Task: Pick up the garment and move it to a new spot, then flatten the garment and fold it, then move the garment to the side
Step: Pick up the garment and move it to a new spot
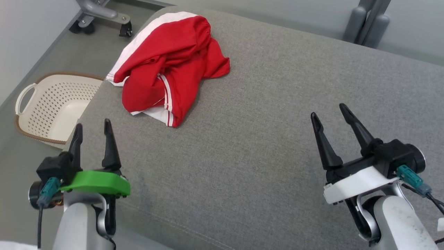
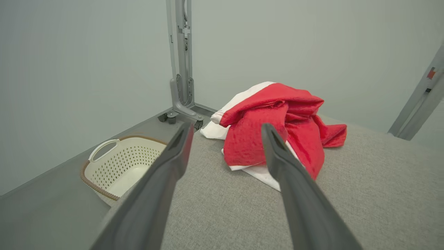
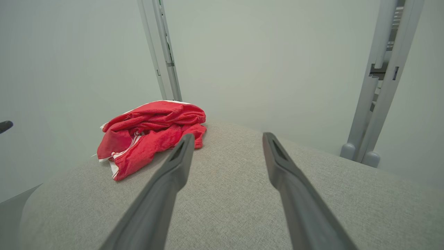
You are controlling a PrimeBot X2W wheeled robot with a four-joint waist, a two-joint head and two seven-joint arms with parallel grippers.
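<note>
**Red Clothes in a Heap, Both Claws Wide Open**

We see a red garment with white stripes lying in a crumpled heap on a big grey cushion. It sits near the far left corner of the cushion, and one white edge reaches the cushion's left side. (We cannot tell what kind of garment it is, because it is too bunched up.)

Our left gripper hangs over the near left edge of the cushion. Its two dark fingers point toward the heap and stand wide apart, with nothing between them. In the left wrist view the heap lies right ahead of those fingers, but they are not touching it.

Our right gripper is over the near right part of the cushion, well apart from the garment. Its fingers are spread wide too and they hold nothing — bare grey cloth lies under them.

Down on the floor, just beside the left side of the cushion, stands a cream basket with little holes and a brown rim. Past the far corner there is a grey metal stand on small black wheels.
</note>
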